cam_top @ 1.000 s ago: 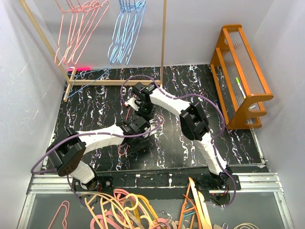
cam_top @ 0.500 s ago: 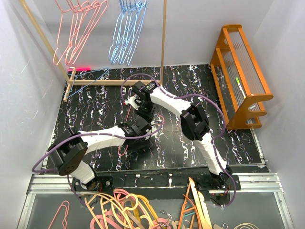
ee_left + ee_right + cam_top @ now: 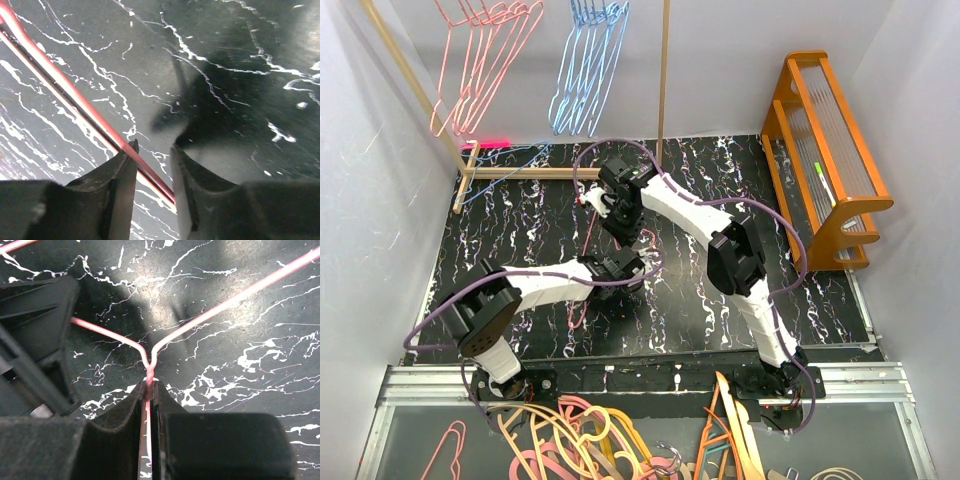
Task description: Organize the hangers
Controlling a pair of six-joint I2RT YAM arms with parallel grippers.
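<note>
Thin pink-red wire hanger (image 3: 220, 300), close to the black marbled worktop (image 3: 520, 220) near its middle, pinched at the twisted neck by the tightly closed right fingers (image 3: 148, 385). Left fingers (image 3: 154, 147) narrow around one straight side of it, with a gap, not yet clamped. More pink hangers (image 3: 480, 60) and blue hangers (image 3: 585, 70) up on the wooden frame (image 3: 663, 80) at the far edge. Orange rack (image 3: 830, 150) along the right edge, with dark worktop showing on either side of the arms.
</note>
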